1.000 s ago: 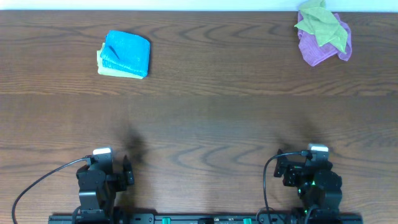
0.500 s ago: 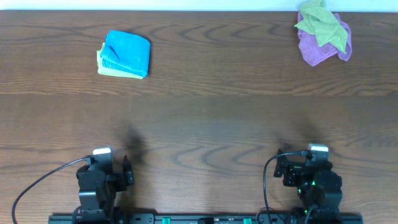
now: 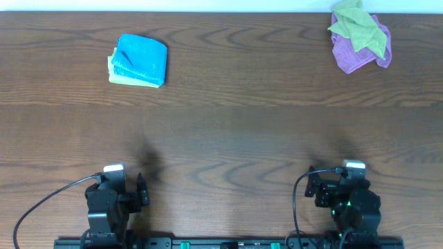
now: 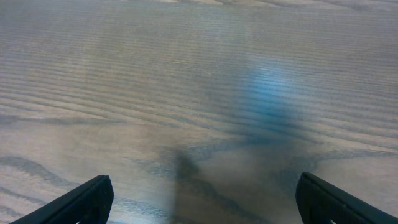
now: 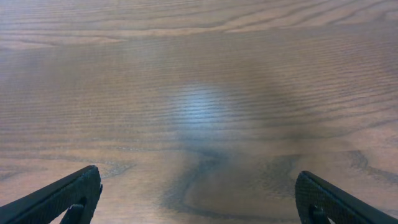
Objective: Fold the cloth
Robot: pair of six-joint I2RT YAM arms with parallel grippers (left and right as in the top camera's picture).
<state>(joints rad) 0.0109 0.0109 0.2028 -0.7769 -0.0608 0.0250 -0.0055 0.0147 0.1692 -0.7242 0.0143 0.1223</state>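
A dark wood-grain table (image 3: 228, 124) fills the overhead view. At its far left lies a bright blue cloth (image 3: 140, 58), folded into a rough square, stacked on a pale yellow-green folded cloth (image 3: 128, 79) that shows along its left and near edges. At the far right corner, well apart, sits a crumpled purple cloth (image 3: 349, 59).

Prob. robot lab — wood-grain table (image 3: 228, 131) w/ arm-mount rail (image 3: 228, 243).
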